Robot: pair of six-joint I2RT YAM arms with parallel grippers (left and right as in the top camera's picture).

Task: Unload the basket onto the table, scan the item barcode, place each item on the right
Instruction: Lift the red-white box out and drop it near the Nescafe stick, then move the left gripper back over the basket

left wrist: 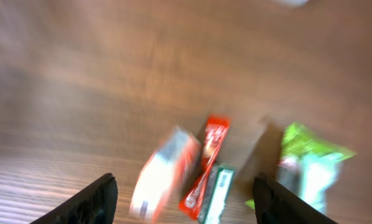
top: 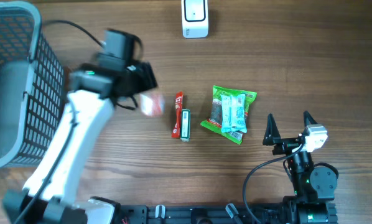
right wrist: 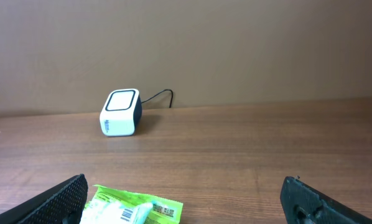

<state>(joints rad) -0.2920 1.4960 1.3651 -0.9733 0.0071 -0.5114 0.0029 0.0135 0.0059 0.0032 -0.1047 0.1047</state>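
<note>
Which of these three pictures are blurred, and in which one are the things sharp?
Left wrist view: smeared throughout, and the white-and-red box has no clear edges. Overhead view: mostly sharp, only that same box and the left arm with its gripper are smeared, while the green packet is crisp. Right wrist view: sharp, the scanner clearly outlined.

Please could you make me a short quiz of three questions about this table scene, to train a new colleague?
1. True or false: the white cube-shaped barcode scanner stands outside the grey plastic mesh basket.
2. How do the jaws of the right tool stand? A: wide open, empty. B: shut on a bag. C: shut, empty.
3. Complete: seen from overhead, the green plastic snack bag lies between the narrow red wrapper and the ___ tool.
Key: 1 true; 2 A; 3 right.
</note>
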